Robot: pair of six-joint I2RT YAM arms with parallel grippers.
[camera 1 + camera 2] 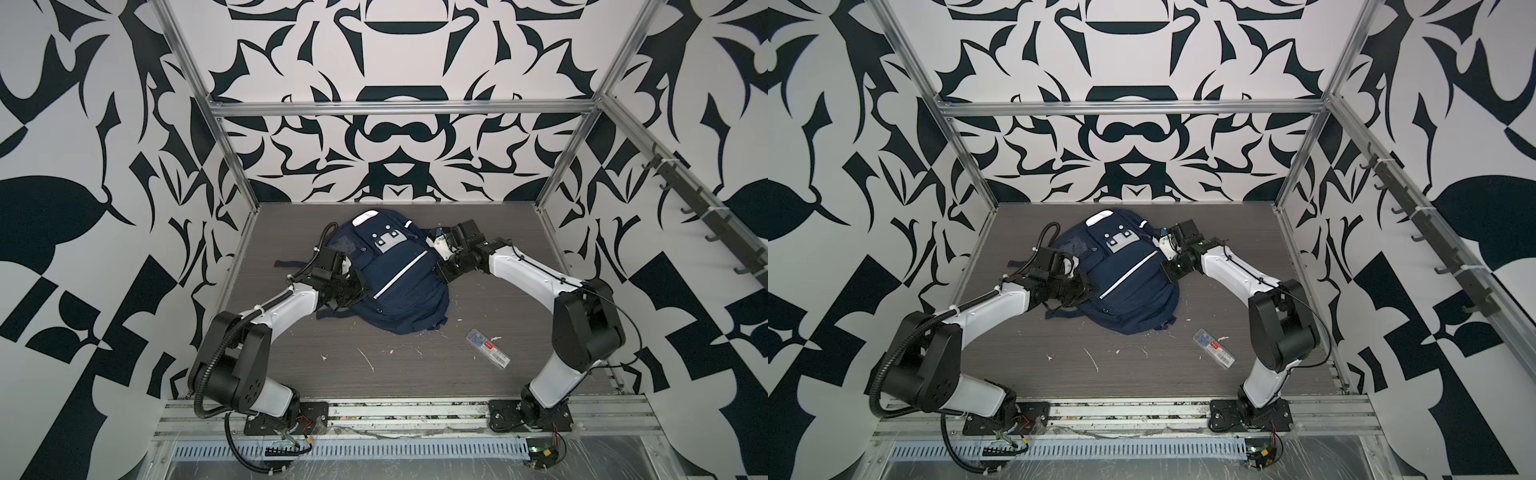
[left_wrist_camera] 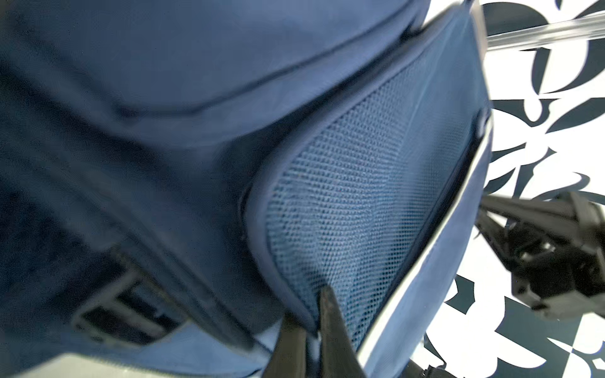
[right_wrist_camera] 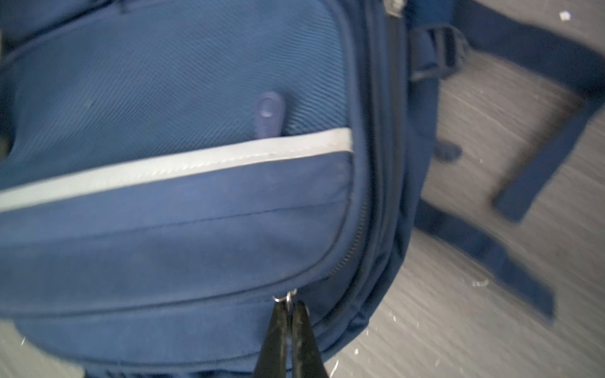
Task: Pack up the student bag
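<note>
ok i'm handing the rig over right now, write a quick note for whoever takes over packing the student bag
Left gripper: closed on the bound edge of the blue mesh side pocket.
Right gripper: shut on the small metal zip pull of a front pocket.
Navy-blue fabric student bag: flat on the grey table, front up.
Clear flat plastic case: loose on the table, apart from the bag.
Done: both grips set.
To do, likely: unzip, put the case in, close.
</note>
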